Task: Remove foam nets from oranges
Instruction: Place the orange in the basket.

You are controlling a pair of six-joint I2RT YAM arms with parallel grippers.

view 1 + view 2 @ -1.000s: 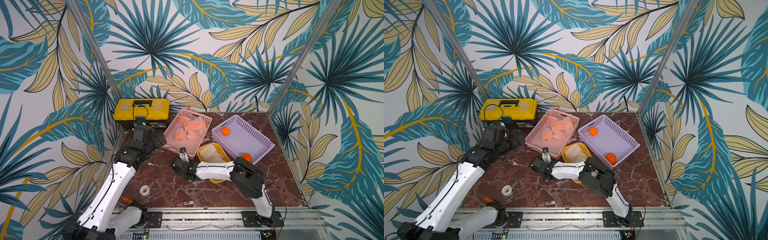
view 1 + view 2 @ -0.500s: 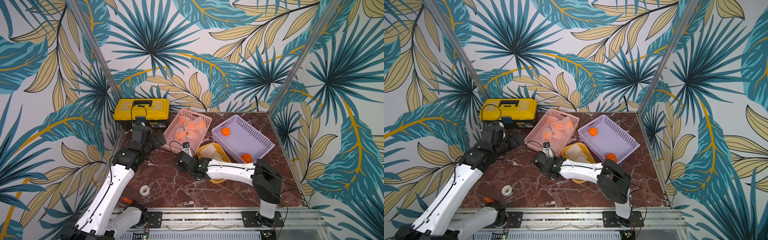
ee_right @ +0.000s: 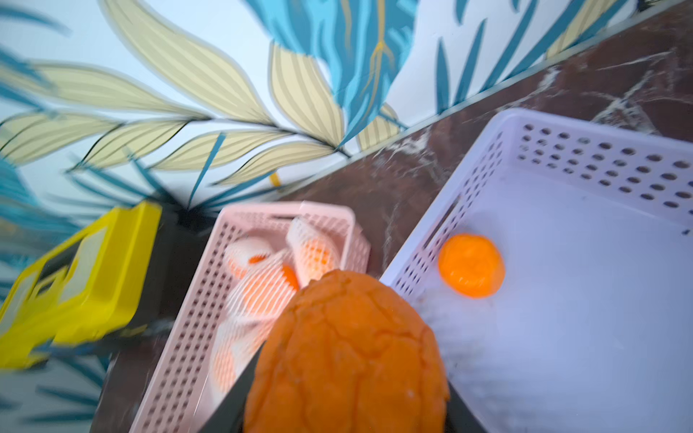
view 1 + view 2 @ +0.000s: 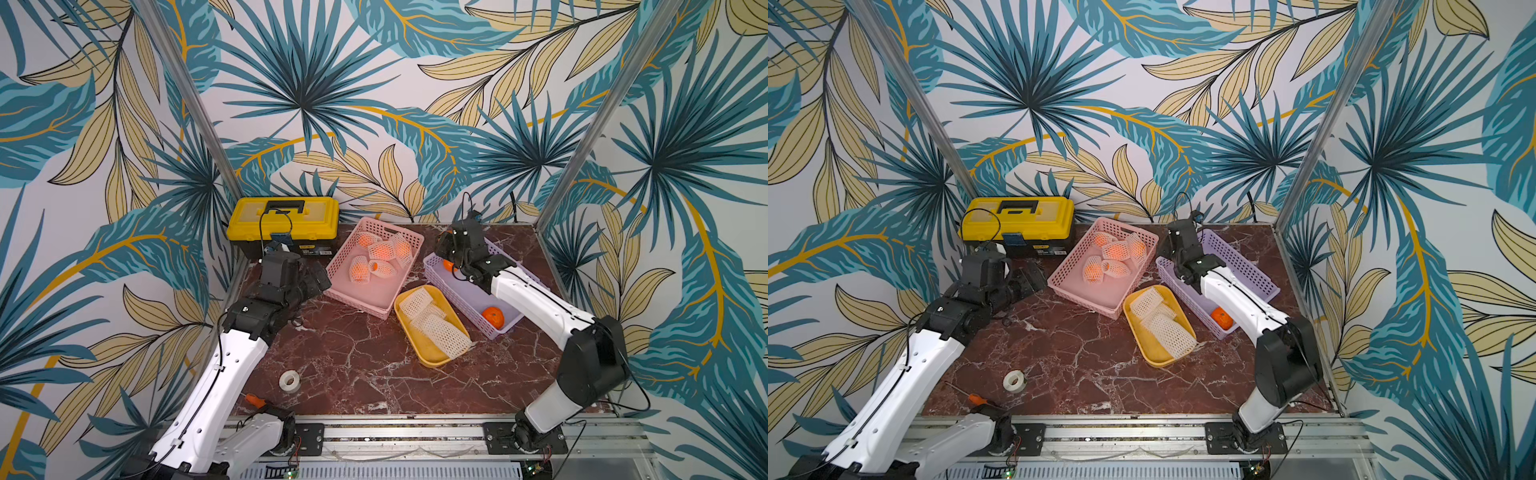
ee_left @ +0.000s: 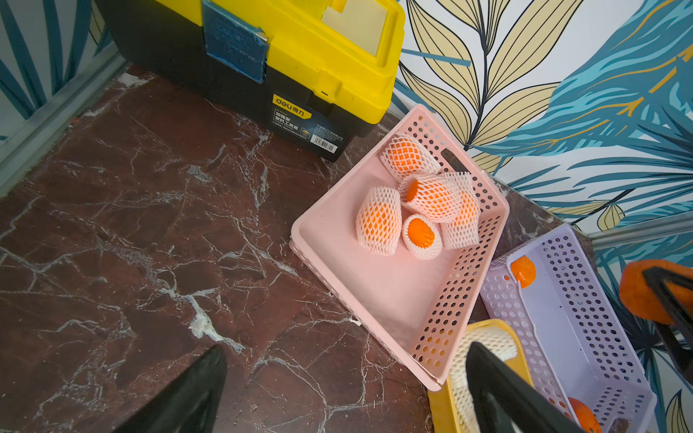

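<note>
My right gripper [image 3: 347,375] is shut on a bare orange [image 3: 345,348], held above the far-left corner of the purple basket [image 3: 562,337]. Another bare orange [image 3: 470,264] lies in that corner, and one more [image 4: 493,316] at the basket's near end. Several oranges in foam nets [image 4: 382,251] are piled at the far end of the pink basket [image 4: 365,295]. Empty foam nets [image 4: 432,322] fill the yellow tray [image 4: 428,357]. My left gripper [image 5: 345,356] hovers open over bare marble left of the pink basket, holding nothing.
A yellow toolbox [image 4: 282,216] stands at the back left against the wall. A white tape roll [image 4: 289,381] and an orange-handled screwdriver [image 4: 254,401] lie near the front left. Patterned walls and metal posts close in the table on three sides.
My right arm has swung from the table in front of the pink basket over to the purple basket, its jaws narrowing on the orange. The left arm has barely moved.
</note>
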